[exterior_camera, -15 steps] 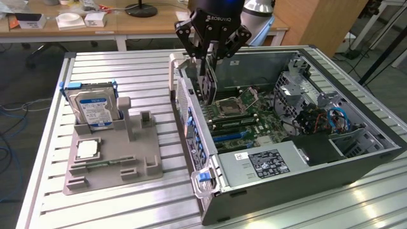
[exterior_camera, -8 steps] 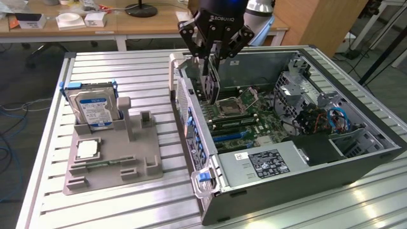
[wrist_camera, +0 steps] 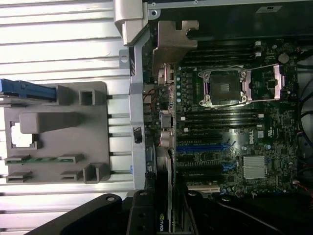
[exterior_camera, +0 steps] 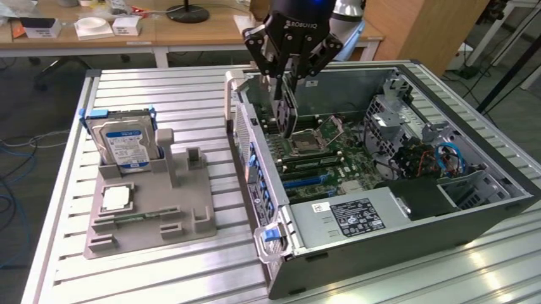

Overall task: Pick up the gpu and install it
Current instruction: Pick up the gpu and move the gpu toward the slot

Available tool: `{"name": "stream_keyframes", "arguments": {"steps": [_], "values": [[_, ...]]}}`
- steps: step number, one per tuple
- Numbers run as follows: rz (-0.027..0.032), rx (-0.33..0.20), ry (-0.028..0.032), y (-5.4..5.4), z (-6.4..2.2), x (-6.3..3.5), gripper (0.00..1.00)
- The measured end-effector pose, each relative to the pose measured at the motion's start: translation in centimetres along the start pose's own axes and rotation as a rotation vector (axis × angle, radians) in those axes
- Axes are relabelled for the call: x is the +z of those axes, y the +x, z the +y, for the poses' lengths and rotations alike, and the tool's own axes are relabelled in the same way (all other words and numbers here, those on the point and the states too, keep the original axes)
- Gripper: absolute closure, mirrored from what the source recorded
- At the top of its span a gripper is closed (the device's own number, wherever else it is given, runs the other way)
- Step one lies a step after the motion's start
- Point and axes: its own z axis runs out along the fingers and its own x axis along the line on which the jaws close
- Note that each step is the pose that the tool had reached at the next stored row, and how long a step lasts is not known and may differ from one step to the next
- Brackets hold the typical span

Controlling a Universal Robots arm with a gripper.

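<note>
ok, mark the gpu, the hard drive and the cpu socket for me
gpu [exterior_camera: 286, 117], exterior view, on the hanging card's dark face.
hard drive [exterior_camera: 127, 147], exterior view, on its blue-white label.
cpu socket [wrist_camera: 222, 88], wrist view, on the socket's middle.

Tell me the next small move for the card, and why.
Probably ease the gpu, held upright in the gripper, across toward the blue slots before lowering: it hangs above the processor socket, not over them.
</note>
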Motion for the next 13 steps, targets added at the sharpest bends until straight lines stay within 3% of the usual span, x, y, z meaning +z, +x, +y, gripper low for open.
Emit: {"name": "stream_keyframes", "arguments": {"steps": [13], "values": [[0.0, 0.0, 0.0001, -1.2, 0.09, -0.04, 0.74]]}}
